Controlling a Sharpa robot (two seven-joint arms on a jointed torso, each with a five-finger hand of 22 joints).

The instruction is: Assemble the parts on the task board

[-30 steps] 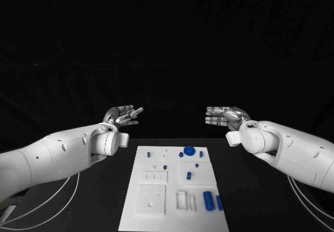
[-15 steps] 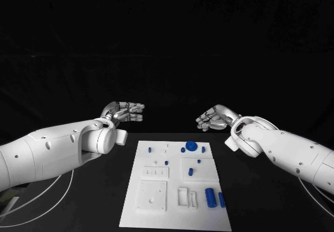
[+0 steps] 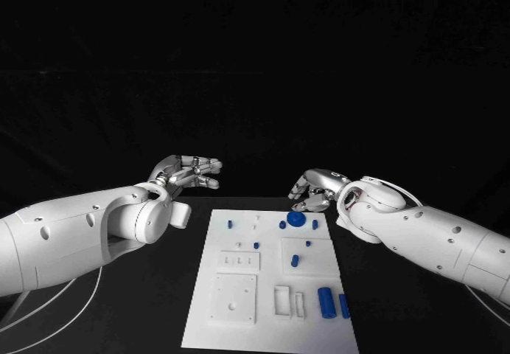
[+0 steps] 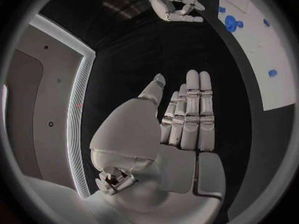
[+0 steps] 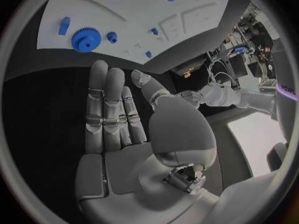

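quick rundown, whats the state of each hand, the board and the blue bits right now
left hand: open, holding nothing, off the board's left side
right hand: open, holding nothing, near the board's far end
task board: flat on the table
blue gear: lying on the board, untouched
blue cylinder: lying on its side, untouched

**Two empty hands held up over the table**

The left arm (image 3: 74, 228) comes in low from the side and bends up at the wrist. The left hand (image 3: 189, 172) is up in the air. Its fingers (image 4: 193, 109) are straight and lie side by side, and the thumb sticks out a little. It holds nothing.

The right arm (image 3: 435, 236) reaches in from the other side. The right hand (image 3: 314, 190) tips forward and down. Its fingers (image 5: 109, 107) are long and flat, close together, and the thumb points off to the side. It holds nothing too.

The two hands are well apart.
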